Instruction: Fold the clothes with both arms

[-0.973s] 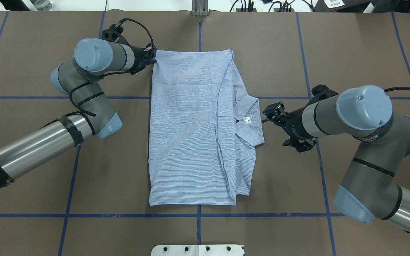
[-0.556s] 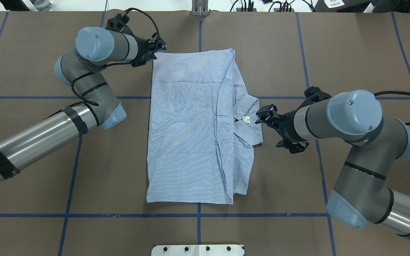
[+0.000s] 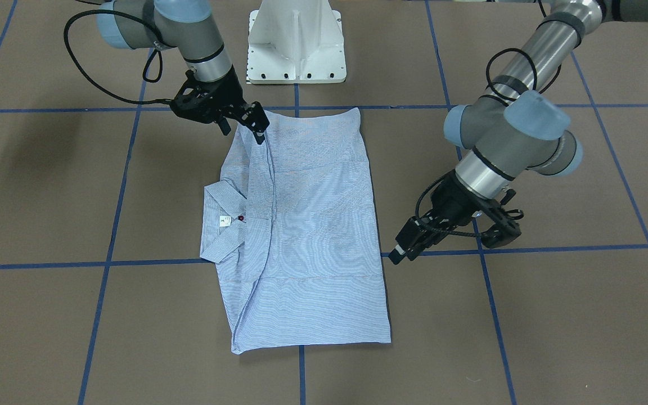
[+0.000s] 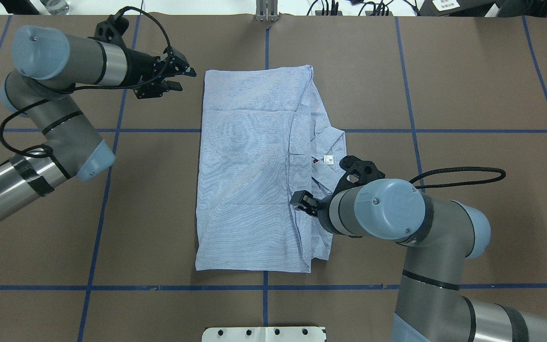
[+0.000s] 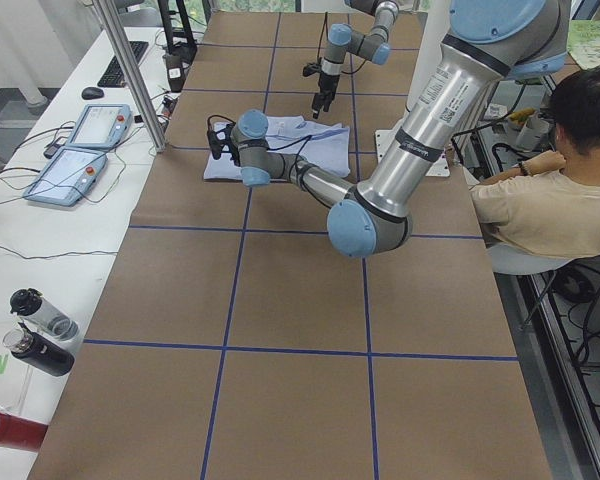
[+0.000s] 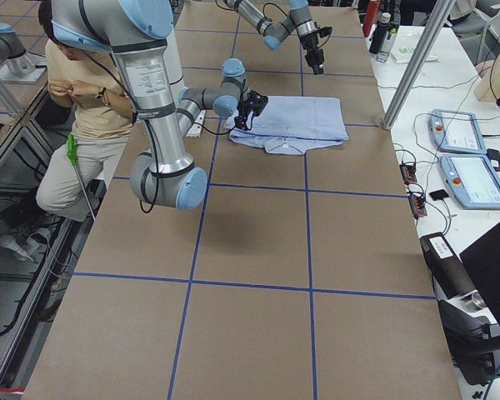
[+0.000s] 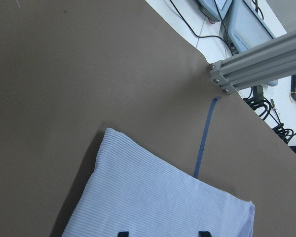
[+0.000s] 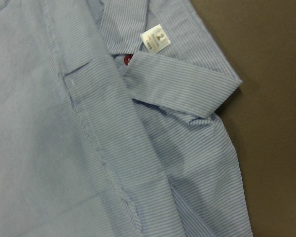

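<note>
Now the left gripper (image 4: 178, 78) is open beside the shirt's (image 4: 245, 166) far corner; the right gripper (image 3: 242, 132) is open over its folded edge.

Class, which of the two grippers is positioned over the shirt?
The right gripper: it hangs over the shirt near its collar, while the left gripper sits off the cloth above the brown table.

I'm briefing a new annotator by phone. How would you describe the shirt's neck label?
Start at the striped shirt folded on the brown table. Its collar juts from one long edge. Inside it sits the label, a small white square beside a red button, the only white patch amid stripes.
</note>
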{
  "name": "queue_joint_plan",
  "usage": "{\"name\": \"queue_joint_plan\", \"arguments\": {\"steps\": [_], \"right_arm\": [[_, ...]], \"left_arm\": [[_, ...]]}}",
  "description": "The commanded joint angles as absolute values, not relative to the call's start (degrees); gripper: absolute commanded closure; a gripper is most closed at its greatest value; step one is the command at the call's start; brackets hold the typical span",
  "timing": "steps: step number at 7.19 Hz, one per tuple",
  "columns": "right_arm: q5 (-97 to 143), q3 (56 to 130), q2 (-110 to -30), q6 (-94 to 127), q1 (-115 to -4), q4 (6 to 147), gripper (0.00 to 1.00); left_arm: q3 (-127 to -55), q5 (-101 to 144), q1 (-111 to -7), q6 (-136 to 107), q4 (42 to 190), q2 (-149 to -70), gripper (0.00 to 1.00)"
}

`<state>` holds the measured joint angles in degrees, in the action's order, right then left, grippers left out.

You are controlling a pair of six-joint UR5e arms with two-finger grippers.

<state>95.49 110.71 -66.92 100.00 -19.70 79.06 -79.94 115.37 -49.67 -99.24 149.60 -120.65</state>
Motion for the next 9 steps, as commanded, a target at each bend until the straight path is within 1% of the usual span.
{"name": "queue_joint_plan", "arguments": {"steps": [1,3,5,7,9], "right_arm": [[94.92,110.31,-64.7,78.51,-17.32,87.14,0.0],[94.92,109.0,-61.02,71.64,-17.14,95.15,0.0],[94.83,107.67,-59.6,65.41,-16.79,99.65,0.0],[94.22,102.59,-56.09,65.22,-16.61,99.76,0.0],[93.87,102.13,-56.86,64.87,-16.26,99.84,0.0]], "left_arm": [[-84.2,118.39,-51.41,-99.23,149.59,-116.46,0.41],[-84.2,118.56,-51.85,-99.23,149.59,-116.37,0.41],[-85.07,118.56,-52.12,-99.23,149.59,-114.8,0.41],[-85.52,118.56,-52.12,-99.23,149.59,-114.61,0.4],[-85.43,118.56,-52.03,-99.23,149.68,-114.0,0.4]]}}
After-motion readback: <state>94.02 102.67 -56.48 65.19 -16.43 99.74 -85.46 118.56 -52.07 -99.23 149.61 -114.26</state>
